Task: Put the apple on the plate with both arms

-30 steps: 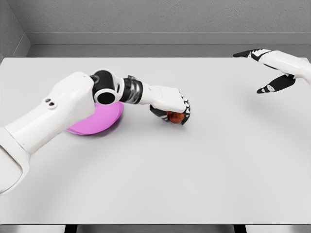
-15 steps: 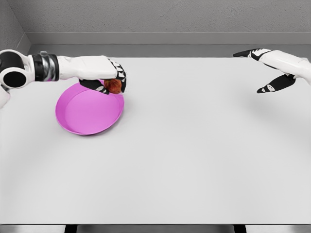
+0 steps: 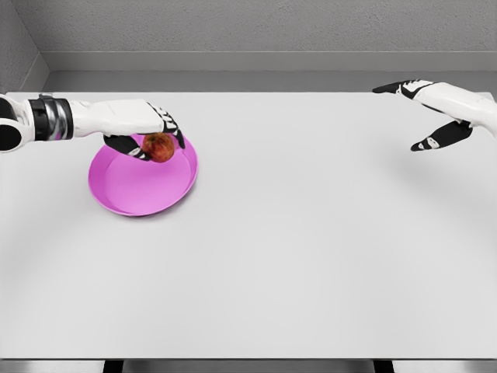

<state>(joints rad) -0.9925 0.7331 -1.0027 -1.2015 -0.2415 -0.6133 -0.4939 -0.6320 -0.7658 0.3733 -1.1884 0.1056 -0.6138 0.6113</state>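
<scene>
Red apple in left hand over pink plate.

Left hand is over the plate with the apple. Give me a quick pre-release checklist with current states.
1. Apple held in left hand: ok, fingers curl around it.
2. Apple above the pink plate, inside its rim: ok, over the far part.
3. Apple resting on the plate floor: cannot tell, height unclear from the head view.
4. Plate flat on the table: ok.
5. Right hand clear of the drop spot: ok, open at the far right.
</scene>
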